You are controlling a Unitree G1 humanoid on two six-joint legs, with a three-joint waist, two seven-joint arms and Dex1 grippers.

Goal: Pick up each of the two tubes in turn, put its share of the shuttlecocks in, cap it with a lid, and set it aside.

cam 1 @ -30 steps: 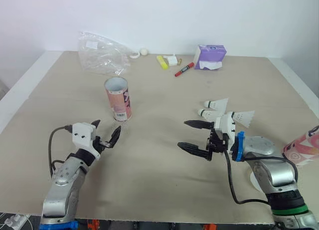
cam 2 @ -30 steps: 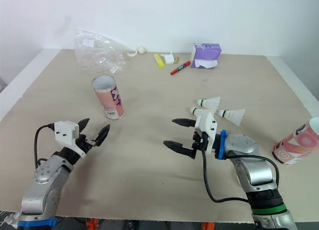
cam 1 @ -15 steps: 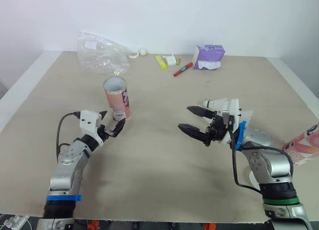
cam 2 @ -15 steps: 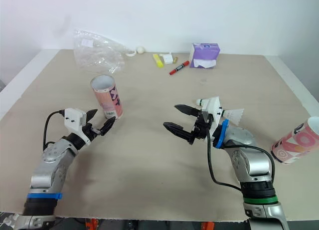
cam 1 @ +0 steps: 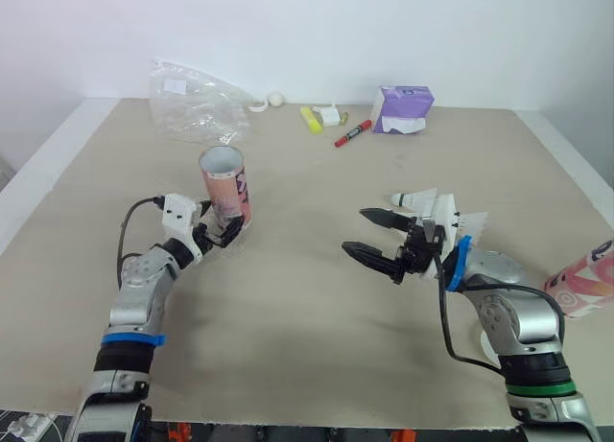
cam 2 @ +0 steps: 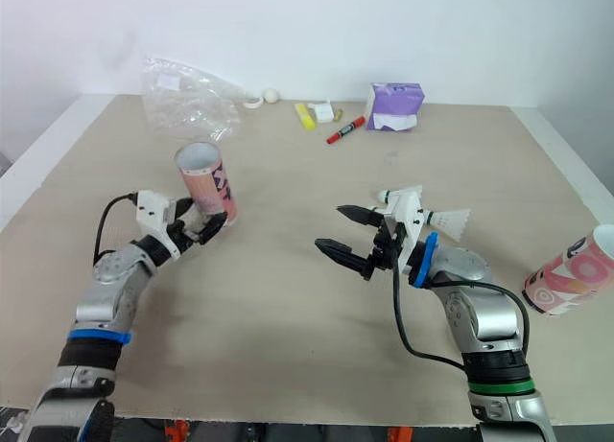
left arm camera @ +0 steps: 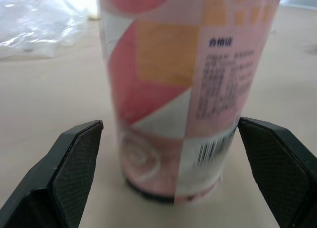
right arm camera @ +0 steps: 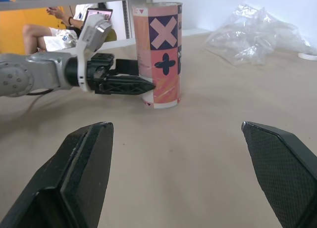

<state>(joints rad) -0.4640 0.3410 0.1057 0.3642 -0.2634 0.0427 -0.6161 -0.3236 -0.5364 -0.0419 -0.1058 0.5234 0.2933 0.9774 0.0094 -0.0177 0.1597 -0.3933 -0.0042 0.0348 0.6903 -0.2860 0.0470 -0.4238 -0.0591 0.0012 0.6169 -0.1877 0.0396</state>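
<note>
Now, tube (left arm camera: 173, 84) upright, between spread left claw (left arm camera: 169, 126)

Your upright tube (cam 1: 226, 186) wears pink, orange and white blocks with a black barcode. Right of it you have white shuttlecocks (cam 2: 453, 220), then a pink tube (cam 2: 576, 274) with white swirls; beyond it, a purple box (cam 1: 403, 107).

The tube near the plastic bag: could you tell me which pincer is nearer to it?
Left. The left pincer is open around the base of the tube; the right pincer hangs open well to its right.
</note>
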